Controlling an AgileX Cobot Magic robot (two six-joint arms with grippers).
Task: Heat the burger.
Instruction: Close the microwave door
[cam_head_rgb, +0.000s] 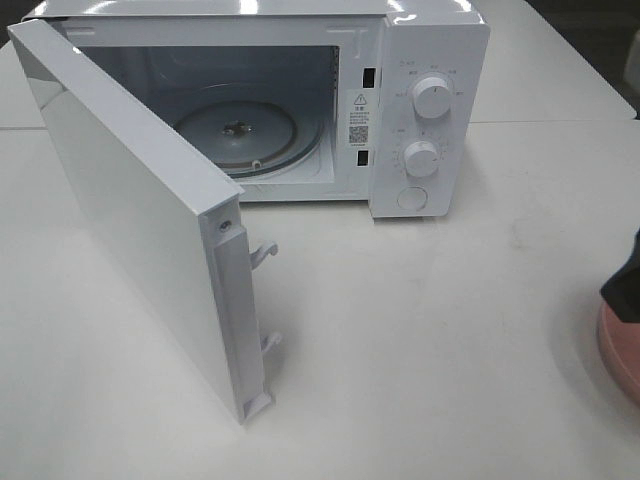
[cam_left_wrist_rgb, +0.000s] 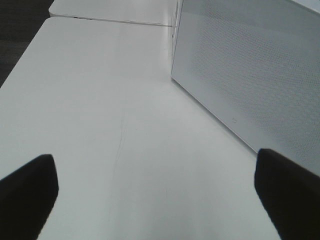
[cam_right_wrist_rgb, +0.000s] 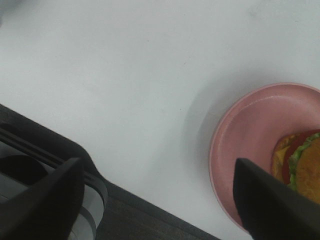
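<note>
The burger lies on a round pink plate in the right wrist view, cut off by the frame edge, showing lettuce, tomato and a brown bun. My right gripper is open above the table next to the plate; one finger overlaps the plate's rim and the burger's side, and nothing sits between the fingers. In the high view only the plate's edge and a dark part of the right gripper show at the far right. My left gripper is open and empty, low over the table beside the microwave door.
The white microwave stands at the back with its door swung wide open toward the front left. Its glass turntable is bare. Two latch hooks stick out of the door's edge. The table's dark edge runs under the right gripper.
</note>
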